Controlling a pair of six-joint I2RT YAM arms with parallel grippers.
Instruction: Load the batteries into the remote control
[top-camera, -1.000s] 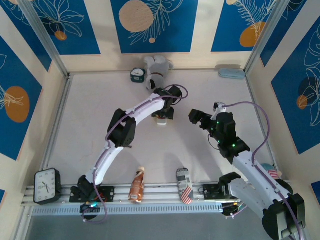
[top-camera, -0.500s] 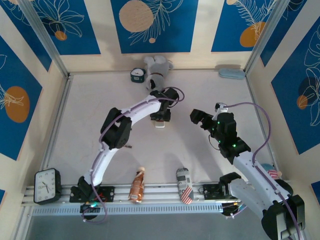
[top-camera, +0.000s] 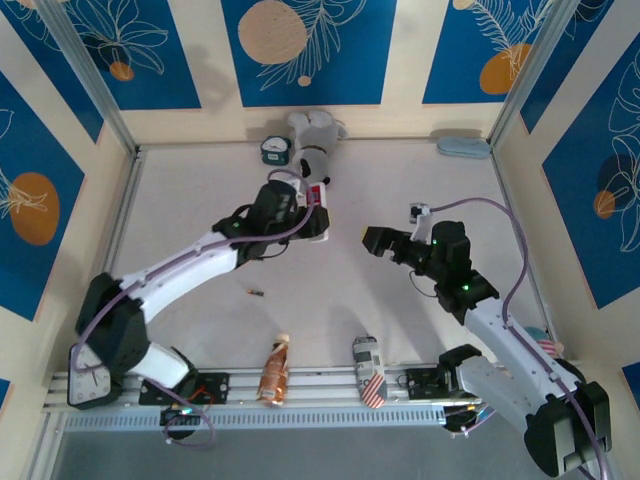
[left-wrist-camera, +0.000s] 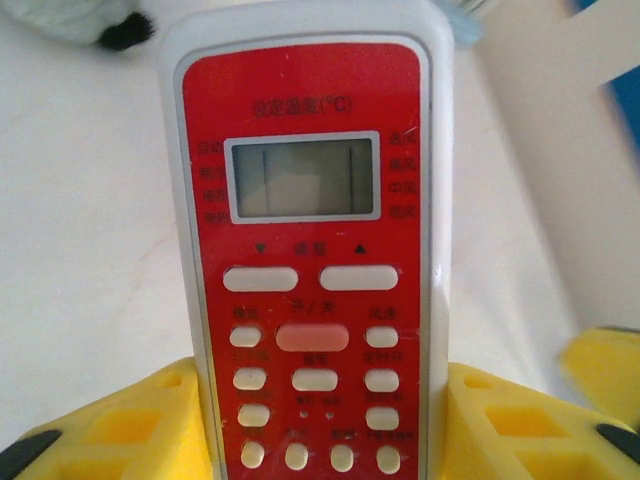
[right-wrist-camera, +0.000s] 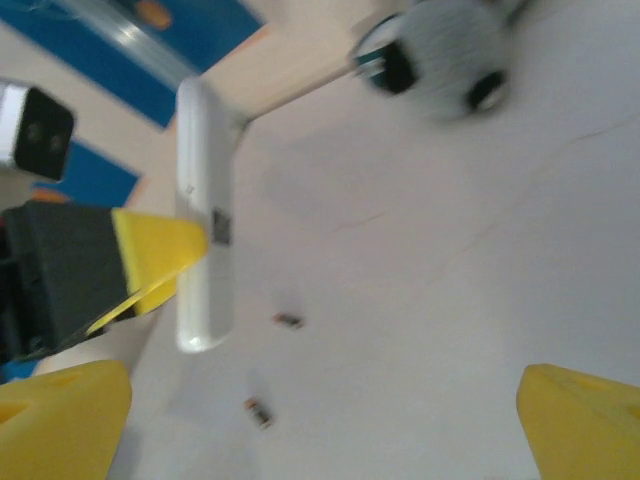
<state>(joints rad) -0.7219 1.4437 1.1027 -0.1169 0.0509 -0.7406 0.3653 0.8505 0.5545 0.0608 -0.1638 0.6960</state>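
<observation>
My left gripper (left-wrist-camera: 320, 425) is shut on the remote control (left-wrist-camera: 310, 240), its yellow fingers (left-wrist-camera: 120, 430) pressing the lower sides; the red face with screen and buttons looks at the wrist camera. From above, the left gripper (top-camera: 303, 208) holds the remote control (top-camera: 320, 200) up in the middle of the table. My right gripper (top-camera: 374, 240) stands open a little to its right, nothing between the fingers. In the right wrist view the remote control (right-wrist-camera: 205, 215) shows edge-on, and two batteries (right-wrist-camera: 288, 320) (right-wrist-camera: 258, 411) lie on the table below it. One battery (top-camera: 256, 292) shows from above.
A plush toy (top-camera: 315, 135) and a small clock (top-camera: 273, 150) stand at the back wall, with a pale blue case (top-camera: 463, 147) at the back right. Along the front rail are an alarm clock (top-camera: 95, 370), an orange packet (top-camera: 274, 370) and a can (top-camera: 368, 372).
The left gripper closed on the remote and lifted it off the table, the arm swinging out to the left. The right gripper shifted slightly left, still open.
</observation>
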